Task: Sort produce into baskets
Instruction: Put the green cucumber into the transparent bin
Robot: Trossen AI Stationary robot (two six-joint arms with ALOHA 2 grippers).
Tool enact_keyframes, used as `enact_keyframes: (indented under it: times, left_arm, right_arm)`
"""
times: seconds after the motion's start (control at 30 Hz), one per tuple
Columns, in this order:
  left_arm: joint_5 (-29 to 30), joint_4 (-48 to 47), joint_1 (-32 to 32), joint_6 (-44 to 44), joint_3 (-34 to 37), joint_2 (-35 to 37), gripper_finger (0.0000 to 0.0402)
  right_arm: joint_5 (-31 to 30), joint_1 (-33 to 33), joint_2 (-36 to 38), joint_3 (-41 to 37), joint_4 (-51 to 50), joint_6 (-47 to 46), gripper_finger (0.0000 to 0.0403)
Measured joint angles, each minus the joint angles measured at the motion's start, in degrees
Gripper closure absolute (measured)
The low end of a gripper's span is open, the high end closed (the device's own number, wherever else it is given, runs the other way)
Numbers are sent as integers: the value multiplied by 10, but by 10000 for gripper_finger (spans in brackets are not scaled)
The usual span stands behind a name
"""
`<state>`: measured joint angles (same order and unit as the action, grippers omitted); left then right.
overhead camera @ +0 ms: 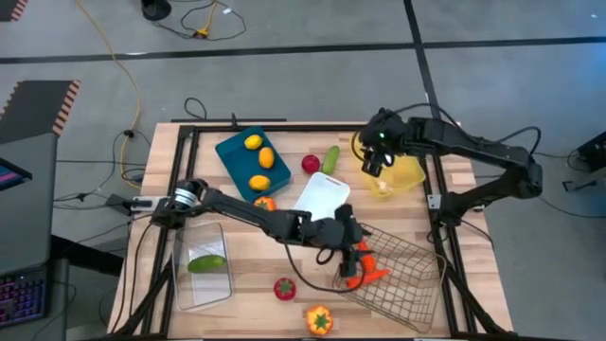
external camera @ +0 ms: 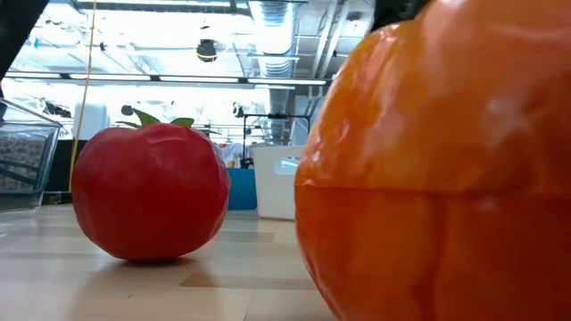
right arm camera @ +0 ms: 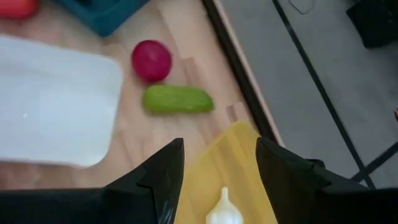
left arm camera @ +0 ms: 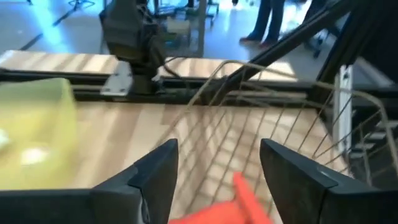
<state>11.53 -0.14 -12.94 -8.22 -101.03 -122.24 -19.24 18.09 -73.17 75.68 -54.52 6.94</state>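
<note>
My left gripper is open over the left end of the wire mesh basket. Orange-red carrots lie in the basket; in the left wrist view one carrot shows low between my fingers, and I cannot tell whether they touch it. My right gripper is open above the translucent yellow tray, where a white garlic lies. A green cucumber and a red berry lie on the table between the white tray and the far edge.
The teal tray holds three citrus fruits. The clear bin at the near left holds a cucumber. A red tomato and an orange pepper sit near the front edge. Another orange pepper, partly hidden by my left arm, lies beside the teal tray.
</note>
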Motion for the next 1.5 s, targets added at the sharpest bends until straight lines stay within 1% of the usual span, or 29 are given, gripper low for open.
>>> enact_keyframes:
  times: [0.13,0.2,0.33,0.43,0.53,0.63,0.73,0.93,1.07,1.23,1.37,1.5]
  left_arm:
    - [22,-96,14,39,0,50,192]
    - [37,-146,21,59,0,80,195]
    - [51,-259,35,74,0,139,200]
    - [70,-326,45,75,0,180,200]
    - [103,-384,58,76,0,218,201]
    - [121,-431,73,78,0,250,201]
    - [123,-469,92,78,0,283,201]
    - [131,-531,134,99,0,341,201]
    - [131,-577,162,108,0,370,201]
    - [129,-615,194,109,0,388,201]
    - [127,-627,209,129,0,392,201]
    - [104,-626,219,155,0,392,201]
  right_arm:
    - [0,34,-25,0,42,-1,176]
    - [6,54,-40,0,64,-22,176]
    - [44,92,-72,0,89,-109,176]
    - [71,112,-96,0,104,-179,176]
    - [75,123,-120,0,125,-264,176]
    - [77,130,-147,0,148,-316,176]
    - [77,131,-177,0,163,-337,176]
    - [81,128,-240,0,200,-343,176]
    - [121,123,-273,0,214,-413,176]
    - [121,123,-304,0,219,-509,176]
    - [121,116,-320,0,220,-553,176]
    - [121,106,-330,0,224,-593,176]
